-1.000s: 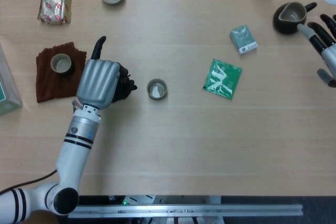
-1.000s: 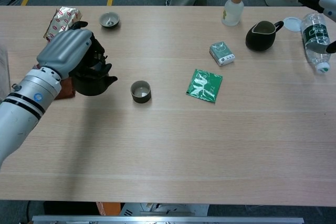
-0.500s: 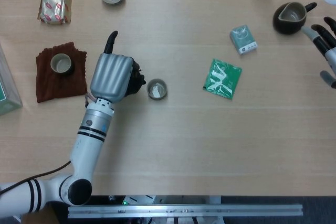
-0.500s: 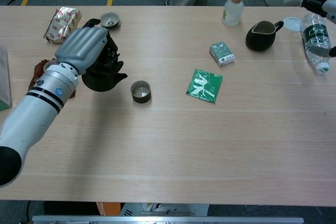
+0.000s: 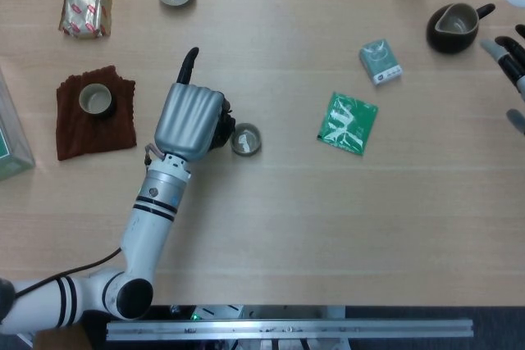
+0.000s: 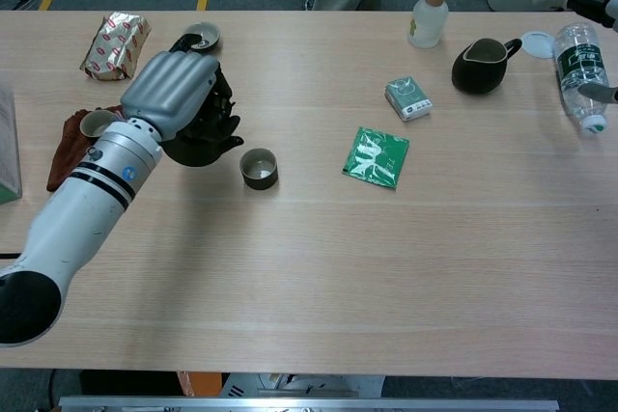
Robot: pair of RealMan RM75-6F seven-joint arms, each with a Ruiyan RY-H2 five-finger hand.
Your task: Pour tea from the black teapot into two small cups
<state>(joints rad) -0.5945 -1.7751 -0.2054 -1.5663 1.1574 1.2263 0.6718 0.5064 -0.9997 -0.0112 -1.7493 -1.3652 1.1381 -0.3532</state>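
One black teapot [image 6: 198, 137] gripped in the left hand [image 5: 190, 118], beside a small cup [image 5: 244, 138] with pale contents.

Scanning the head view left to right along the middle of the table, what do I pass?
Cup on the brown cloth → left hand holding the black teapot → small cup → green packet → small green box → dark pitcher → right hand.

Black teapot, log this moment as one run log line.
left robot hand: holds black teapot | spout: beside small cup | right robot hand: idle, open
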